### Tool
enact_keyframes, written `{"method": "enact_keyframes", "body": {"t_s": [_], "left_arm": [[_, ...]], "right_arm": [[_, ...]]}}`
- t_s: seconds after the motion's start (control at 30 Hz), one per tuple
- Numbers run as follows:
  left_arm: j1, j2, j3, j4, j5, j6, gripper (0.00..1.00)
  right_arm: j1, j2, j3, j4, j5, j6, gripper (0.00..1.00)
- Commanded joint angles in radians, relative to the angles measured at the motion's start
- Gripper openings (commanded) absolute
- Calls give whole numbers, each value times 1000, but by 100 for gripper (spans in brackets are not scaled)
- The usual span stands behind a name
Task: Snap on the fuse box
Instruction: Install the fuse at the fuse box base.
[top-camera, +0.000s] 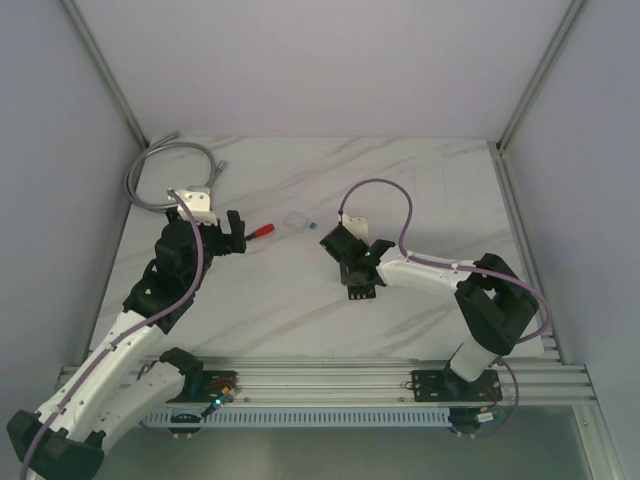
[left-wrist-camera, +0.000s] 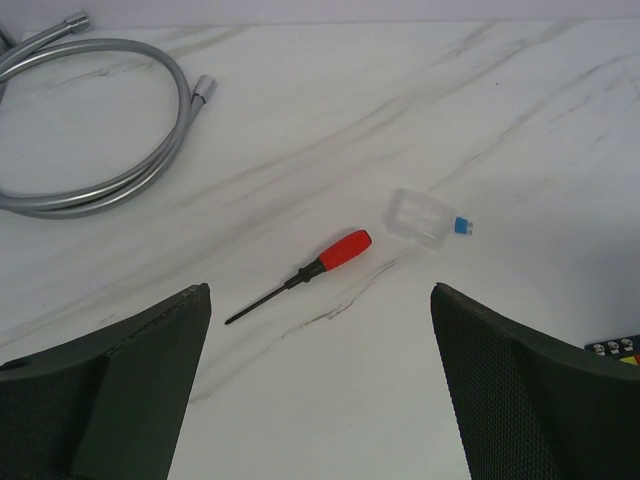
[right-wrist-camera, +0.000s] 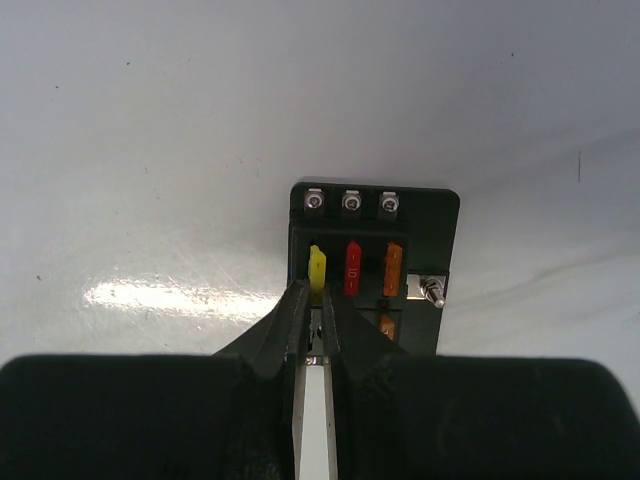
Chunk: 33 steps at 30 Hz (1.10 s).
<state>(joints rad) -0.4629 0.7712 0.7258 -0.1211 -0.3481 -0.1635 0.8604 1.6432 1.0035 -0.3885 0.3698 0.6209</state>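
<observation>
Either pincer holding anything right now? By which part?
Left pincer: open, nothing held. Right pincer: apparently pinching the yellow fuse by its near end, at its slot in the fuse box.

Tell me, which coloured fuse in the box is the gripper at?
The yellow fuse, leftmost of the row: the right gripper's tips close on it; the red fuse and orange fuse stand clear.

1. The red fuse (right-wrist-camera: 353, 268), seated in the fuse box (right-wrist-camera: 440, 215), bears pale marks down its top face; they are too blurred to read with certainty.
2. The yellow fuse (right-wrist-camera: 317, 266) and orange fuse (right-wrist-camera: 393, 268) beside it show no legible marking.
3. Nothing else carries readable text.
</observation>
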Motion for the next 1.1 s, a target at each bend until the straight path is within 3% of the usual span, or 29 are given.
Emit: {"method": "enact_keyframes", "body": {"t_s": [0.0, 0.4, 1.07], "left_arm": [[7, -13, -7, 18, 9, -5, 100], [8, -15, -8, 18, 11, -5, 100], [10, -15, -6, 19, 15, -7, 100]], "right_arm": [[5, 22, 29, -13, 15, 16, 8], [4, 39, 44, -14, 13, 10, 26], [-5, -2, 126, -86, 54, 10, 35]]}}
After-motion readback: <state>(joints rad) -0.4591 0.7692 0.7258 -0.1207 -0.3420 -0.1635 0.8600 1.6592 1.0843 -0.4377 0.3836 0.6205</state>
